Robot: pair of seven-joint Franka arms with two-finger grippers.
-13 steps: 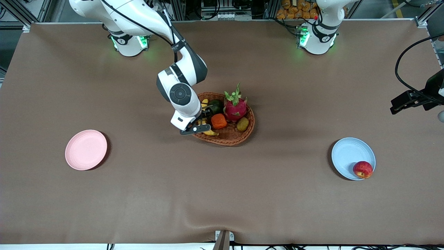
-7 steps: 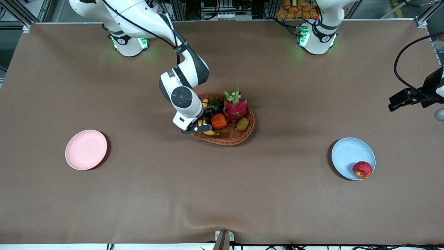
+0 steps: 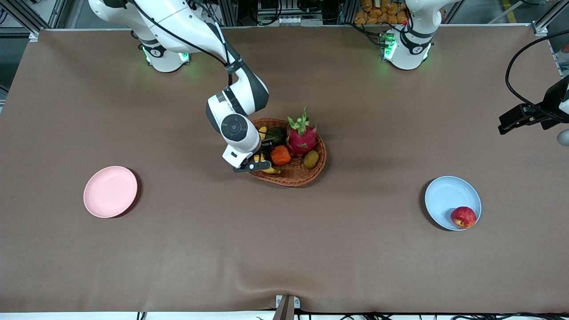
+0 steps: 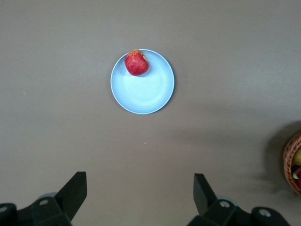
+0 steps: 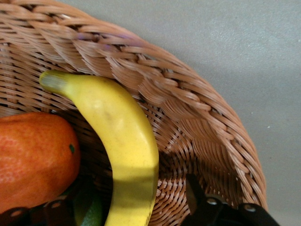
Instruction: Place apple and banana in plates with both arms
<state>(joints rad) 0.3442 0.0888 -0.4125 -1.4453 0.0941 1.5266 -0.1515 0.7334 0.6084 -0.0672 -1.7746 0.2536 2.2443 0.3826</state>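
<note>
Brown table — right claw apart astride banana; left claw apart, hovering high — waiting.

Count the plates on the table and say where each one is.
2. The pink plate lies toward the right arm's end; the blue plate, holding the apple, lies toward the left arm's end.

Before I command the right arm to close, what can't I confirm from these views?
- Right gripper over the basket: front view, wrist housing covers the fingers; right wrist view cuts them off.
- Banana: lower end cut off in the right wrist view.
- Left gripper: above the table near the blue plate with the apple, waiting.
</note>
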